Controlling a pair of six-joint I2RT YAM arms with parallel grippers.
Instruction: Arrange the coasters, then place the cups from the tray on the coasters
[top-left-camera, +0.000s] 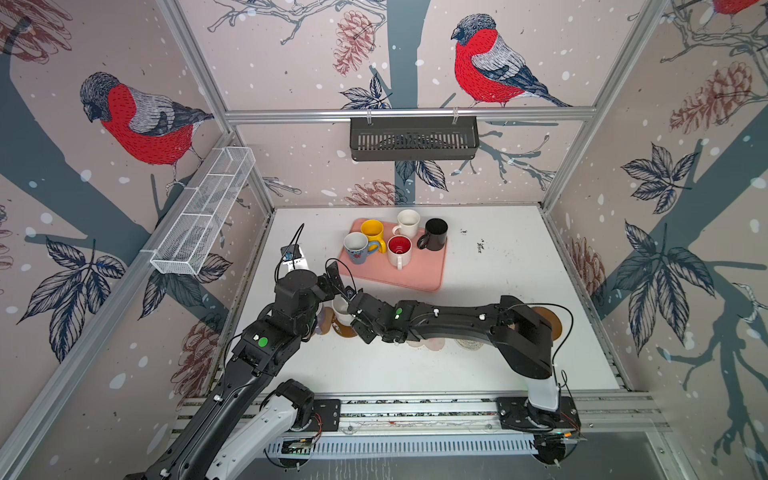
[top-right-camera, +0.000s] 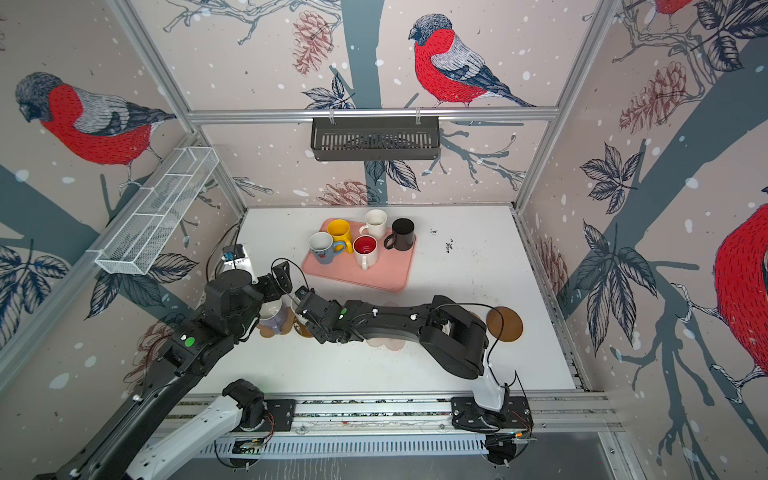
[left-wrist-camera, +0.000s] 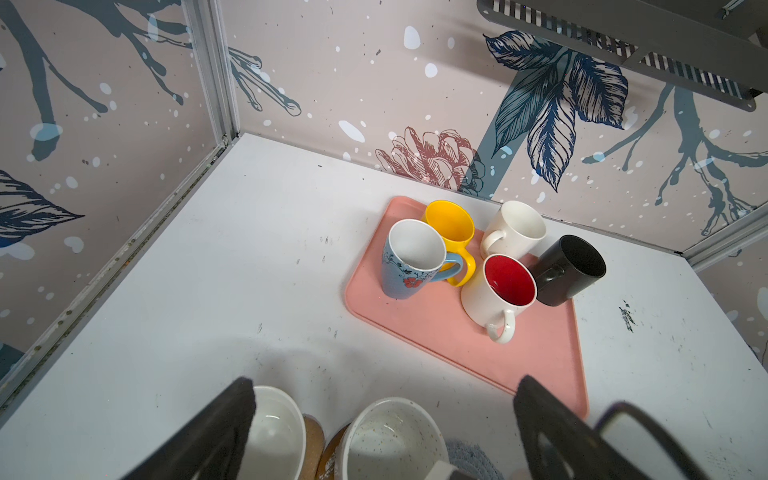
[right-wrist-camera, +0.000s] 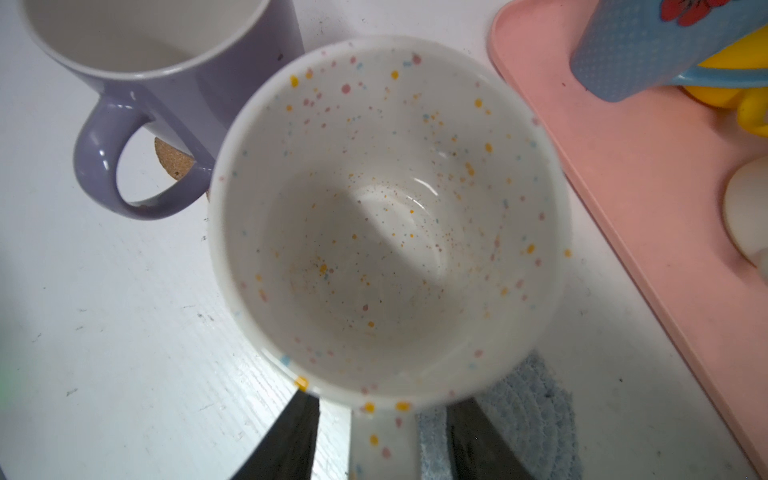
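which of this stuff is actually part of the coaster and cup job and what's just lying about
Job: pink tray, yellow mug, white mug, black mug, red-lined mug, blue-handled mug, speckled mug, lavender mug, cork coaster, brown coaster, crochet coaster, flower coaster.
Lying about: black slotted basket, white mesh basket.

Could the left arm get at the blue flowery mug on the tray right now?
Probably yes. The jaws of the left arm stand open, facing the tray, with bare table between them and the blue mug. The right arm works beside them at the speckled mug, not across that path.
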